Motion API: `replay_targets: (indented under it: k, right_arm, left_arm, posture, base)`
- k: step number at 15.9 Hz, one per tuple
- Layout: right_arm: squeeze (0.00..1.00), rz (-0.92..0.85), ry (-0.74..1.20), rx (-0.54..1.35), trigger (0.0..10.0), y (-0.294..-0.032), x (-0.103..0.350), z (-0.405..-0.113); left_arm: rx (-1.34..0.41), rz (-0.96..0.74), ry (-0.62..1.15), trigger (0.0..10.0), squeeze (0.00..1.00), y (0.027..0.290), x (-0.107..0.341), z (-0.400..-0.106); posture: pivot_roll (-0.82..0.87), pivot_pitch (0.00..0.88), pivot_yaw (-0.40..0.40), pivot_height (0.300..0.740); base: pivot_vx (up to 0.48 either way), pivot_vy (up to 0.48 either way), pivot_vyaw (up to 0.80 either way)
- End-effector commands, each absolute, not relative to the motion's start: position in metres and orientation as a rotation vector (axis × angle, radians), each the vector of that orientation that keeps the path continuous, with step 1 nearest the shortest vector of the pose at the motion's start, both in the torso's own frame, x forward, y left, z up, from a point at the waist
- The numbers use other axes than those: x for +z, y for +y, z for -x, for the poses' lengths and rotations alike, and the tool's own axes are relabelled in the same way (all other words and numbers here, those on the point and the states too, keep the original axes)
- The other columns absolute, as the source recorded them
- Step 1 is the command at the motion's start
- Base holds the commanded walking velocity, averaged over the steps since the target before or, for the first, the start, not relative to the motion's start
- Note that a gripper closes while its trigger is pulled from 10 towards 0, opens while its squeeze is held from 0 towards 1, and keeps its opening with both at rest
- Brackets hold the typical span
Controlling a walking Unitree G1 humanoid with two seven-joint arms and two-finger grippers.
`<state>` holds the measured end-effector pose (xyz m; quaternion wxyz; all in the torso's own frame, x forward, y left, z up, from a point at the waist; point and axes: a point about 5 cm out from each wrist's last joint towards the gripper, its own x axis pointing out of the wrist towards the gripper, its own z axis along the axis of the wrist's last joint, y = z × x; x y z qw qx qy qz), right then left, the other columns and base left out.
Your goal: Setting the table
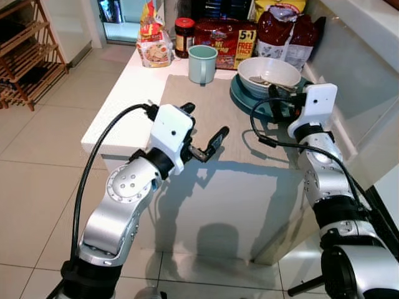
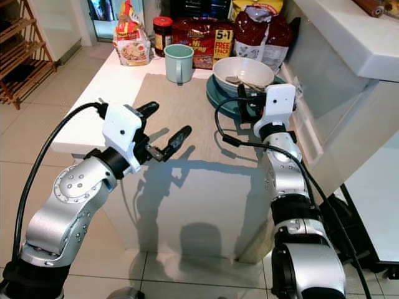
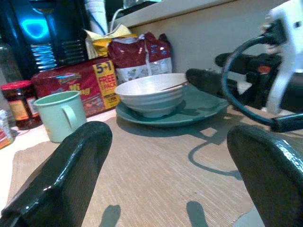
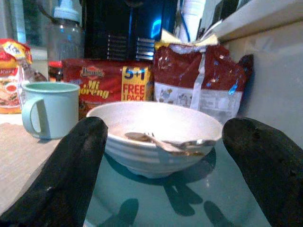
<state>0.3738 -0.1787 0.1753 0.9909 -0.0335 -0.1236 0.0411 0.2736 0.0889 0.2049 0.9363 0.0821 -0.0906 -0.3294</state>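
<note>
I see the right gripper (image 1: 278, 99), jaws released, at the teal plate (image 3: 199, 109) carrying the white bowl (image 4: 156, 135) on the counter (image 1: 124, 99). Left gripper (image 1: 202, 134) hovers released. I'd approach low, gripping the rim squarely.

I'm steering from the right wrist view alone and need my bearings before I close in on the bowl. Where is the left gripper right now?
Observer: The left gripper hovers open above the near part of the placemat, apart from the dishes.
Operator: How far does the plate under the bowl reach?
Observer: The teal plate sits at the placemat's far right corner, close to the wall, with the white bowl on it.
Operator: And my own gripper?
Observer: The right gripper is open at the plate's near rim, fingers pointed at the bowl.
</note>
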Motion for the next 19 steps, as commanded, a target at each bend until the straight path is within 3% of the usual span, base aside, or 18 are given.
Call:
replay_targets:
  k: [1, 8, 12, 19]
  right_arm:
    - [0.0, 0.064, -0.245, 0.094, 10.0, -0.181, 0.18, -0.377]
    - [0.0, 0.041, -0.223, 0.219, 10.0, -0.163, 0.178, -0.378]
    - [0.0, 0.016, -0.311, 0.312, 10.0, -0.148, 0.19, -0.374]
    - [0.0, 0.059, -0.268, 0.237, 10.0, -0.163, 0.179, -0.37]
  left_arm:
    - [-0.721, -0.172, -0.196, 10.0, 0.0, 0.083, 0.209, -0.271]
    - [-0.743, -0.179, -0.189, 10.0, 0.0, 0.082, 0.207, -0.269]
    - [-0.743, -0.184, -0.192, 10.0, 0.0, 0.083, 0.207, -0.27]
    - [-0.746, -0.185, -0.195, 10.0, 0.0, 0.083, 0.208, -0.269]
  posture:
    - [0.11, 0.019, -0.041, 0.74]
    - [0.11, 0.017, -0.034, 0.74]
    - [0.11, 0.017, -0.031, 0.74]
    - [0.11, 0.016, -0.028, 0.74]
  base:
    - [0.0, 0.0, 0.0]
    - [0.0, 0.0, 0.0]
    - [0.0, 0.0, 0.0]
    - [0.0, 0.0, 0.0]
